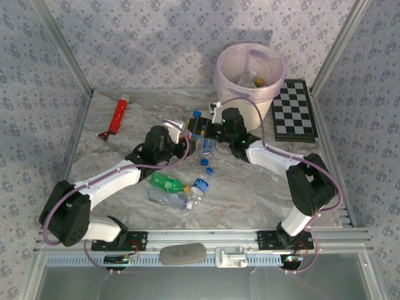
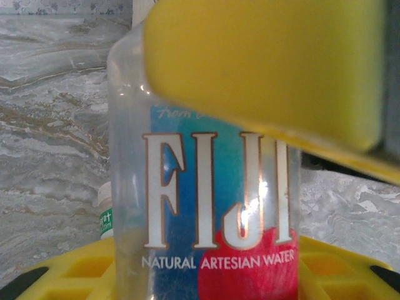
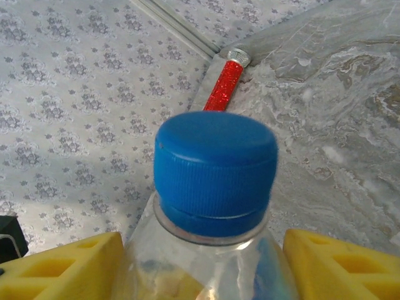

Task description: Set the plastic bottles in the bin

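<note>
The Fiji water bottle (image 2: pixel 206 237) is held off the table (image 1: pixel 250 187) near its middle, where the two arms meet. The left gripper (image 2: pixel 244 181) has its jaws clamped on the labelled body, one yellow pad on either side.

The right gripper (image 3: pixel 203 262) faces what I take to be the same bottle from the other side. Its yellow jaws stand apart, one at each shoulder just below the blue cap (image 3: pixel 215 172). I cannot tell whether they bear on the plastic or only sit just beside it.

This looks like a handover, since the bin (image 1: pixel 220 72) stands at the far right, on the right arm's side.

- **Right grip first:** the right jaws should settle squarely on the shoulder (not on the cap, which could slip out).
- **Gentle squeeze:** the thin clear wall will likely give, so a hard squeeze could buckle it.
- **Left lets go last:** the left jaws should part only once the right grip is sure. They should back off straight, so the bottle is not twisted.
- **Carry high:** the bottle then needs to clear the bin's rim and the pinkish liner before release.

On the near side of the table lie a green bottle (image 1: pixel 165 182) and several clear ones (work yet to do). The red tube (image 3: pixel 223 87) at the far left is no part of the job.
</note>
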